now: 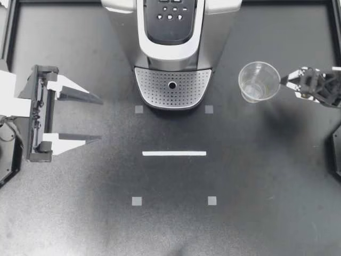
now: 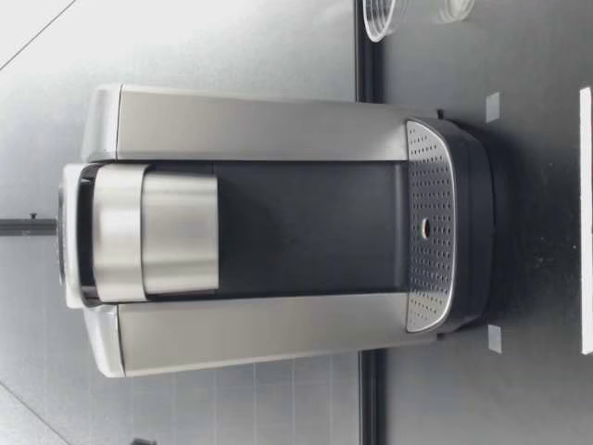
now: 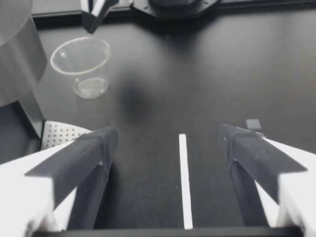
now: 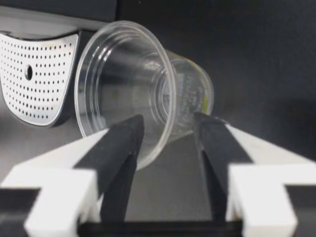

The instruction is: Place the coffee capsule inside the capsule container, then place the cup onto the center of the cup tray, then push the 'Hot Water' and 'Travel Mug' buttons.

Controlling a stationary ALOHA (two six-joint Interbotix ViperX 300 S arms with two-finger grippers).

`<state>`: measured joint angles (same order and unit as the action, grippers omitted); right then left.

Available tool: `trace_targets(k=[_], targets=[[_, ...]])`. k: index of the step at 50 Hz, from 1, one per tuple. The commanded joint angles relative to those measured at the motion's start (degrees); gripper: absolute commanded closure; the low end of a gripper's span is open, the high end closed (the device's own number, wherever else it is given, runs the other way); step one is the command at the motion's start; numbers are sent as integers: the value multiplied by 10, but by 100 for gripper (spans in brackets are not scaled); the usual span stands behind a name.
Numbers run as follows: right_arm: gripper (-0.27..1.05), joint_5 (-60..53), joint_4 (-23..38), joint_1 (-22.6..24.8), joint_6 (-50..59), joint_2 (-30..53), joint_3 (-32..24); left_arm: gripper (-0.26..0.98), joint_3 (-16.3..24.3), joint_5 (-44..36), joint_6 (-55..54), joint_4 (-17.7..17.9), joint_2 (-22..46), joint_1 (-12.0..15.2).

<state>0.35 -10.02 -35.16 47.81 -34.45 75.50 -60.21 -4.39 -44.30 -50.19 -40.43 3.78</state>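
A clear plastic cup (image 1: 258, 81) stands upright on the table, to the right of the coffee machine (image 1: 171, 37). My right gripper (image 1: 285, 81) is at the cup's right rim. In the right wrist view it (image 4: 168, 126) is open, the cup (image 4: 128, 84) lying between its spread fingers, near the tips. The perforated cup tray (image 1: 171, 88) at the machine's foot is bare. My left gripper (image 1: 101, 118) rests open at the table's left with nothing in it. The button panel (image 1: 170, 12) is on the machine's top. No capsule shows in any view.
A white strip (image 1: 174, 153) and small grey square markers (image 1: 137, 201) lie on the dark table in front of the machine. In the low view the machine (image 2: 278, 222) fills the middle, with the cup (image 2: 384, 17) beside it. A black frame (image 1: 11, 32) borders the table.
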Motion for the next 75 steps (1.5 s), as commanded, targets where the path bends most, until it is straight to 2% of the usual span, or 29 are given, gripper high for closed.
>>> trace_targets(k=[1, 27, 32, 43, 50, 62, 71, 75], targets=[[27, -7, 1, -4, -2, 11, -18, -4, 6, -4, 0, 1, -2, 3], [29, -6, 14, -3, -4, 70, -38, -4, 5, -2, 0, 1, -2, 3], [39, -4, 15, -4, -4, 70, -38, -4, 4, -1, 0, 1, -2, 3], [70, 2, 15, -3, -4, 66, -38, -4, 3, -1, 0, 1, -2, 3], [78, 2, 13, 1, 1, 56, -43, -4, 3, -1, 0, 1, -2, 3], [78, -15, 8, 76, 43, 62, -91, -4, 3, -1, 0, 1, -2, 2], [78, -60, 8, 138, 76, 111, -139, -4, 2, -1, 0, 1, -2, 3], [78, -75, 7, 150, 79, 139, -162, -4, 2, -1, 0, 1, -2, 3]])
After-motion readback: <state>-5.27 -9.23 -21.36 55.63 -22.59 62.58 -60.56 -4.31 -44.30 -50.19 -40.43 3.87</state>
